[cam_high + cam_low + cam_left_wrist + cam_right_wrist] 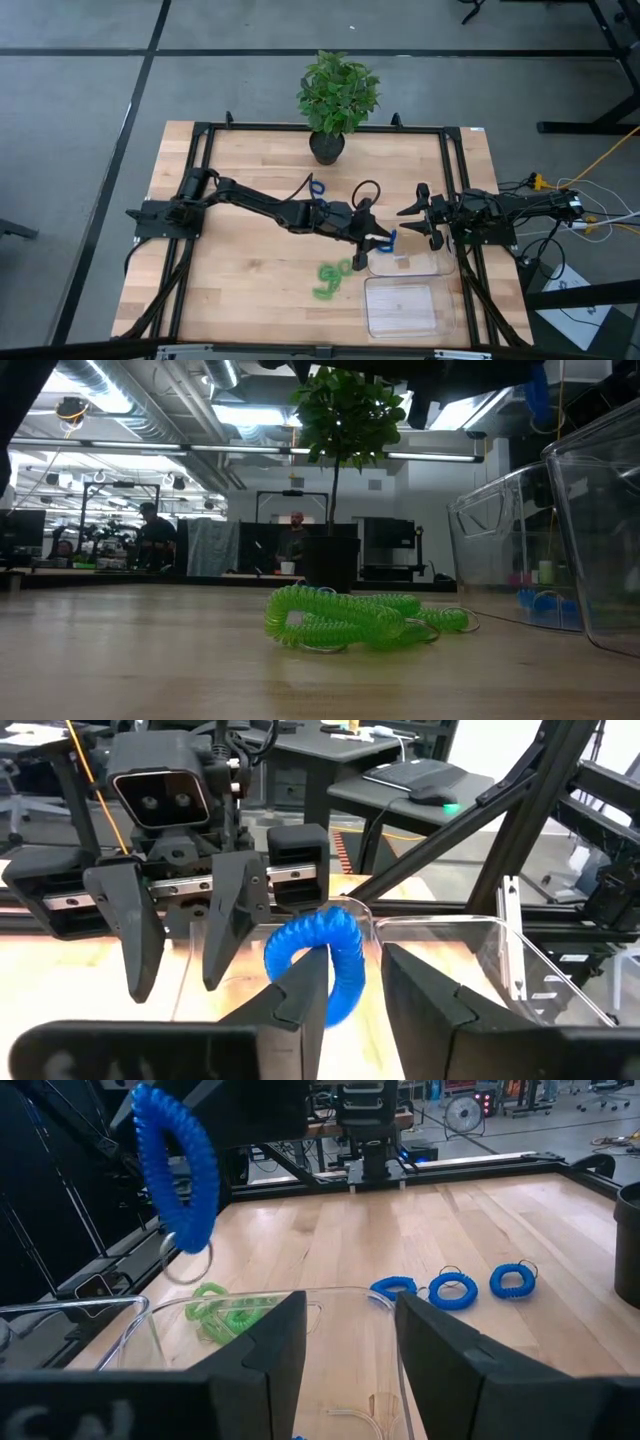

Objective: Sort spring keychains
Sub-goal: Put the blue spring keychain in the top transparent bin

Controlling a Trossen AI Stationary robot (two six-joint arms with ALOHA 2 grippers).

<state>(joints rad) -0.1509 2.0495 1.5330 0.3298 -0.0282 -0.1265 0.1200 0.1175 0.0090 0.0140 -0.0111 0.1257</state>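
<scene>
Overhead, the left gripper (345, 985), fingers parted, has a blue coiled keychain (318, 955) (metal ring dangling) hanging over a clear tray (425, 265).

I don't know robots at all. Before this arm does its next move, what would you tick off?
1. Blue keychain above the clear tray: ok, though near the rim.
2. Left gripper fingers apart: ok.
3. Keychain free of the fingers: not yet.
4. Right gripper out of the way: ok, open and empty beside the tray.
5. Green keychains outside that tray: ok, heaped on the table.
</scene>
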